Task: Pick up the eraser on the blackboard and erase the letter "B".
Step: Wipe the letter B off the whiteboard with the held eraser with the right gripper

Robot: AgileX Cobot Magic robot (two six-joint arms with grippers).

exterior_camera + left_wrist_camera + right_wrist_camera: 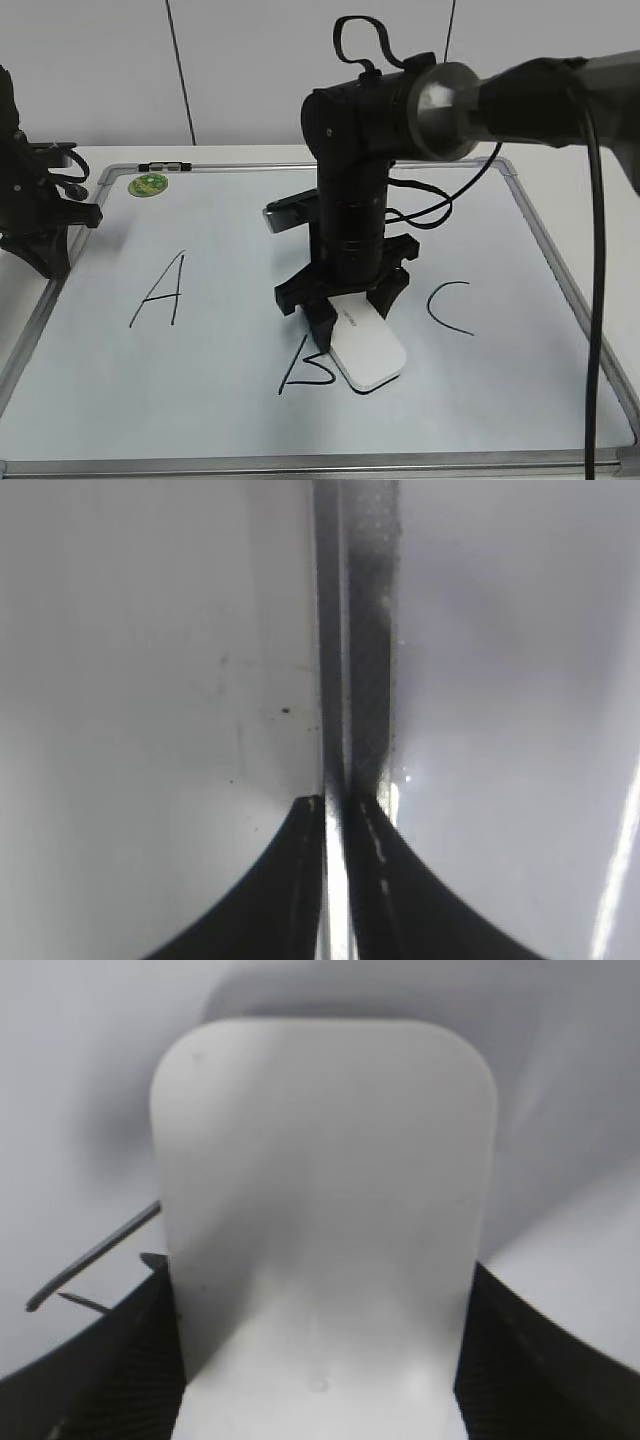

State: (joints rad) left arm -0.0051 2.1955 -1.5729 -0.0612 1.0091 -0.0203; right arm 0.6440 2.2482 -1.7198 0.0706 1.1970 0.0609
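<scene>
The white eraser point(368, 352) lies flat on the blackboard point(230, 410), a white board with a grey frame. Its left edge covers the right part of the letter "B" point(303, 372). My right gripper point(345, 308) is shut on the eraser's far end; the right wrist view shows the eraser point(322, 1210) filling the gap between both fingers point(320, 1360), with a black stroke of the B point(95, 1260) at its left. My left gripper point(337, 805) is shut and empty over the board's left frame point(350, 630); it also shows in the exterior view point(45, 215).
A black "A" point(160, 290) is drawn left of the B and a black "C" point(448, 308) right of it. A round green magnet point(148, 184) sits at the board's far left corner. The right arm point(500, 100) reaches in from the upper right.
</scene>
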